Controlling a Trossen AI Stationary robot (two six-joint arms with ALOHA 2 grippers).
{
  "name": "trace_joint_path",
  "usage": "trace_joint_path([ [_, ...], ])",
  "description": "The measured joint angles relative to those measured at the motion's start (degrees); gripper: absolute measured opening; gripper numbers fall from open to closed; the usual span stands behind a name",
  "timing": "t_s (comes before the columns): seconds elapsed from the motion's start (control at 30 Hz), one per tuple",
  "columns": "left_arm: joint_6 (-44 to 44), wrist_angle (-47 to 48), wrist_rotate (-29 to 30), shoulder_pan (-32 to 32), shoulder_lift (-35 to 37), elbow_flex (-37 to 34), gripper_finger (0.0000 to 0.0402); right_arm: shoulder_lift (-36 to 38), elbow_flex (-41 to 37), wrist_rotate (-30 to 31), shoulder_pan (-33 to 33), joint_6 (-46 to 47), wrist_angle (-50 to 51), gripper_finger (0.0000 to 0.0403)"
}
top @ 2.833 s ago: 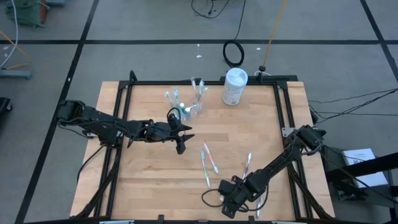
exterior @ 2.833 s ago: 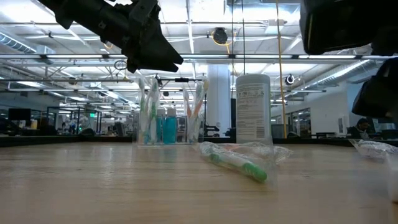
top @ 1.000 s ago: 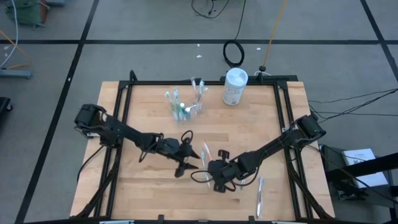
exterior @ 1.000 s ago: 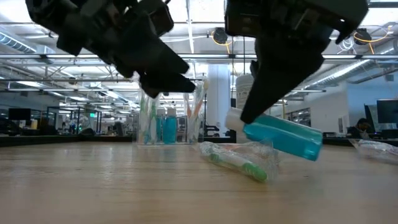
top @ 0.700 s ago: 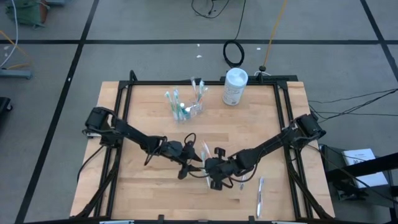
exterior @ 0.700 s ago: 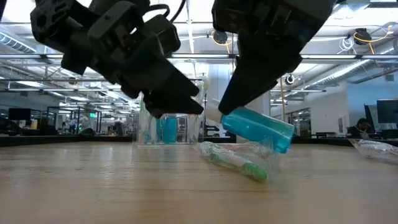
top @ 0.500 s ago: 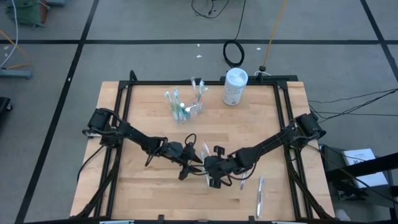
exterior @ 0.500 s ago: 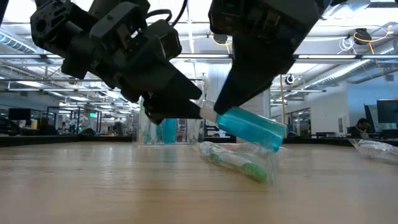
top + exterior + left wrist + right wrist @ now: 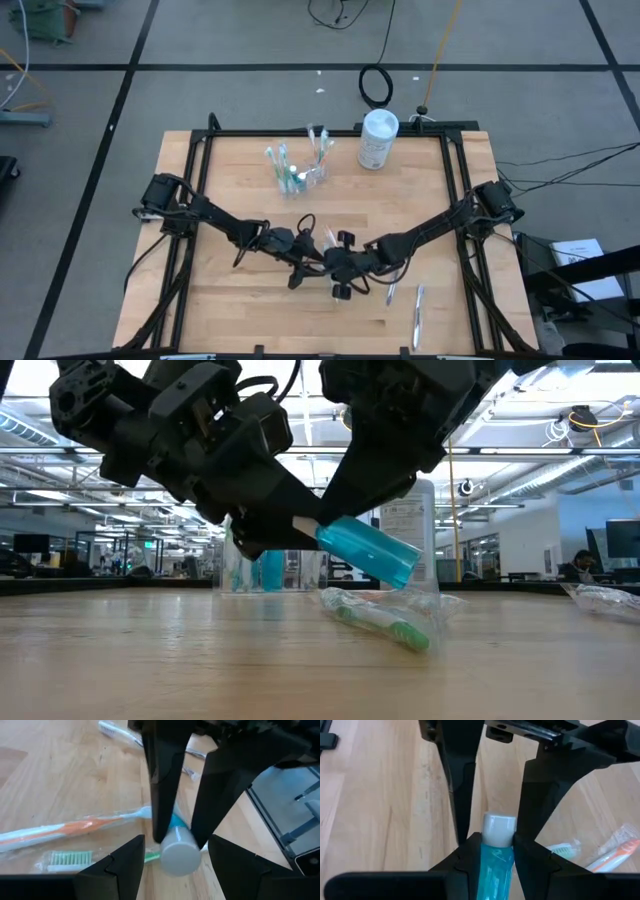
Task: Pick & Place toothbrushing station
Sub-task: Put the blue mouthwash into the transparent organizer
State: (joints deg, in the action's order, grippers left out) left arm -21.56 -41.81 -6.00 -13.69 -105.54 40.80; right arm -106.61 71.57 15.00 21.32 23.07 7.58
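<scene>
A: Where is the blue tube (image 9: 365, 551)?
B: At the centre of the low view, lifted off the wooden surface (image 9: 230, 290), tilted with its white cap toward the left of the frame. The right tool (image 9: 495, 855) clamps it between both fingers, cap pointing forward.

A: And the left tool (image 9: 172, 852)?
B: It faces the cap head-on, just below the middle of the high view. Its fingers are partly open, one on each side of the cap. I can't tell whether they touch it.

A: So the two arms meet?
B: Yes. In the high view the left arm comes in from the left edge of the surface, the right arm from the right edge, and the tools sit tip to tip at lower centre.

A: What lies beneath them?
B: A wrapped green toothbrush (image 9: 385, 622) on the surface, right of centre in the low view. The left wrist view shows a wrapped orange toothbrush (image 9: 65, 831) beside it.

A: The rest of the station?
B: The clear cup (image 9: 300, 176) holding brushes and blue tubes stands at upper centre in the high view, with the white canister (image 9: 377, 139) to its right.
</scene>
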Motion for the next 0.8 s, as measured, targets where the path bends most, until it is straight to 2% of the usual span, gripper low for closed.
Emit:
trace_joint_path([
  [0.23,1.72,1.14,-1.66,0.00,0.02,0.00,0.0223,0.00,0.00,-0.04,0.07,0.00,0.41,0.0094],
  [0.53,3.67,1.31,-1.05,0.00,0.02,0.00,0.0222,0.00,0.00,-0.04,0.09,0.00,0.39,0.0094],
  [0.63,4.74,1.32,-1.11,0.00,0.02,0.00,0.0206,0.00,0.00,-0.06,0.09,0.00,0.39,0.0094],
  [0.8,4.74,1.36,-1.51,0.00,0.02,0.00,0.0153,0.00,0.00,-0.13,0.09,0.00,0.35,0.0094],
])
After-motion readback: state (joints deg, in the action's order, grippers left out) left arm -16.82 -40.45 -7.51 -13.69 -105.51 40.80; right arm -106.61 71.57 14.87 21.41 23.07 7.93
